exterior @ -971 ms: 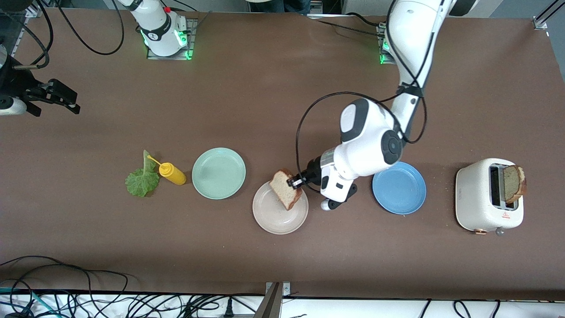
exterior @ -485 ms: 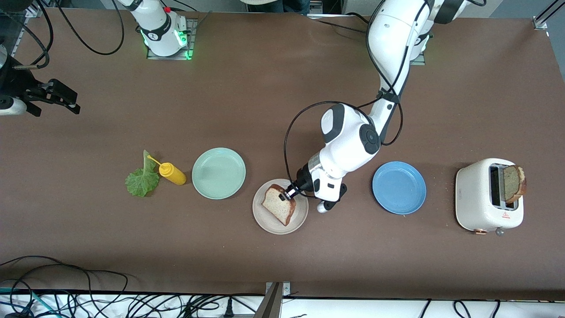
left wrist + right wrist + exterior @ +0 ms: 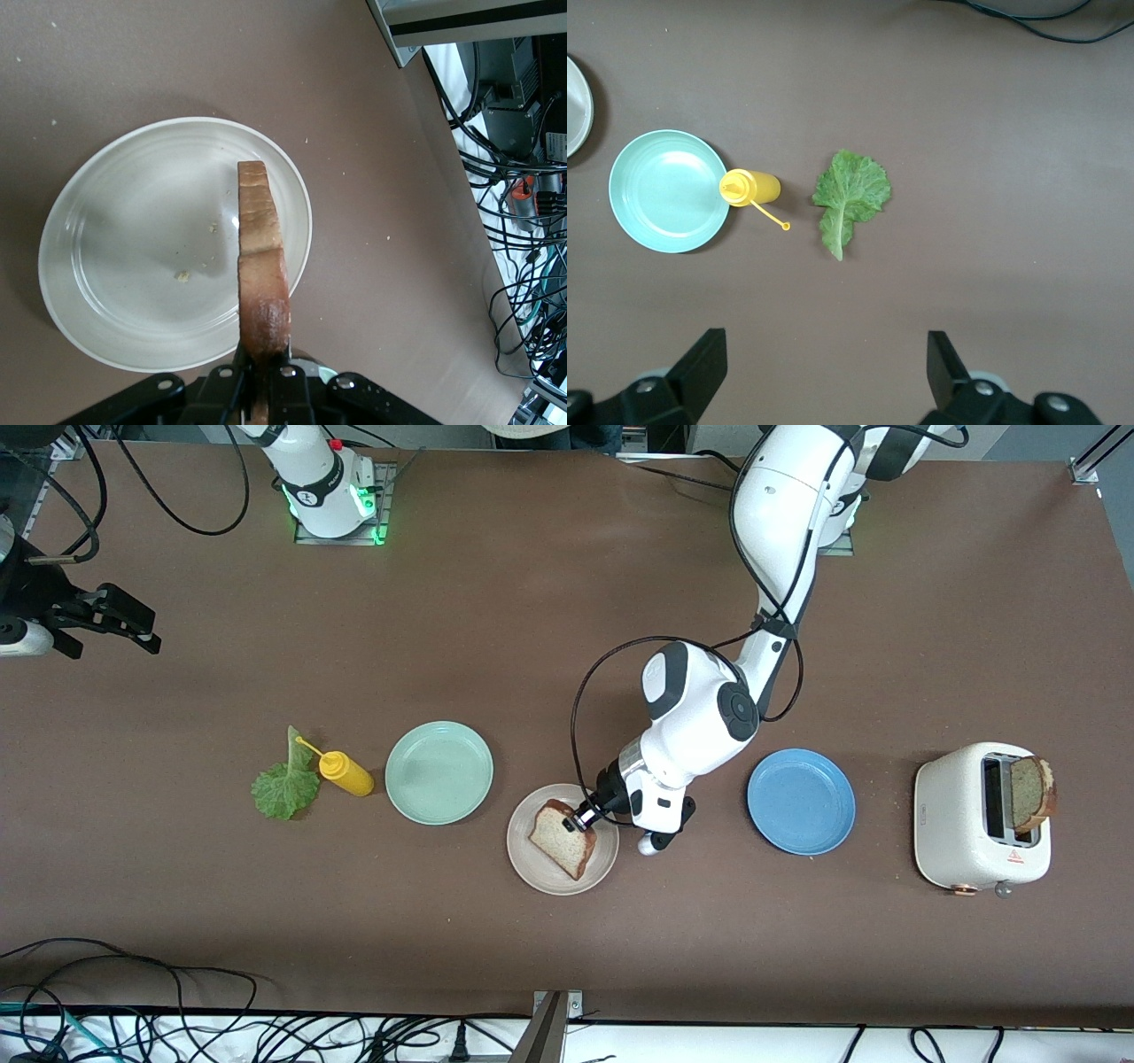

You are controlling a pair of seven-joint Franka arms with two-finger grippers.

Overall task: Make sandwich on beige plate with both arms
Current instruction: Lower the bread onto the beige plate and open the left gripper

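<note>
My left gripper (image 3: pixel 585 817) is shut on a white bread slice (image 3: pixel 561 840) by its crust. It holds the slice tilted over the beige plate (image 3: pixel 532 868), low above it; I cannot tell whether the slice touches the plate. In the left wrist view the slice (image 3: pixel 261 266) shows edge-on over the plate (image 3: pixel 133 266), clamped in the gripper (image 3: pixel 264 385). A second bread slice (image 3: pixel 1032 791) stands in the toaster. The lettuce leaf (image 3: pixel 285 786) lies flat toward the right arm's end of the table. My right gripper (image 3: pixel 133 627) waits open and empty, high above that end; its wrist view (image 3: pixel 824 363) looks down on the leaf (image 3: pixel 849 197).
A white toaster (image 3: pixel 961 824) stands at the left arm's end. A blue plate (image 3: pixel 801 801) lies between the toaster and the beige plate. A mint-green plate (image 3: pixel 438 771) and a yellow squeeze bottle (image 3: pixel 345 773) lie between the beige plate and the lettuce. Cables hang along the table's near edge.
My left gripper has carried the bread slice from above the beige plate's rim to over the plate and lowered it, and the slice now lies flatter. The right arm has not moved.
</note>
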